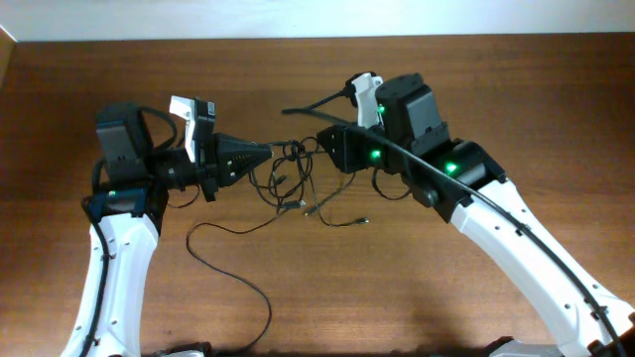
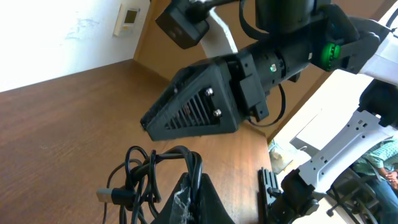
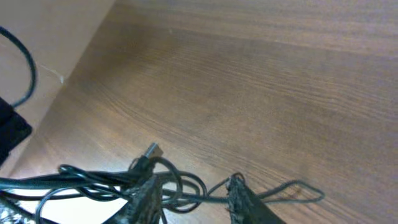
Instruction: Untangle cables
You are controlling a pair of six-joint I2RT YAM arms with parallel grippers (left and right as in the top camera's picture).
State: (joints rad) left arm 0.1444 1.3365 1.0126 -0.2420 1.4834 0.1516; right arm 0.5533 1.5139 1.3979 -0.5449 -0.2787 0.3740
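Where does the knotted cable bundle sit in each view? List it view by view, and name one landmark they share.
Overhead: cable bundle near the centre, slightly left of the middle.
Left wrist: at the bottom edge, left of centre.
Right wrist: bottom left.
Shared landmark: the wooden table under the bundle, visible in all three views.

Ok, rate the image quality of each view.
Overhead: evenly lit and sharp, cables crisp. Left wrist: wall blown out at upper left, left tool blurred up close. Right wrist: soft throughout, right tool out of focus, glare bottom left.
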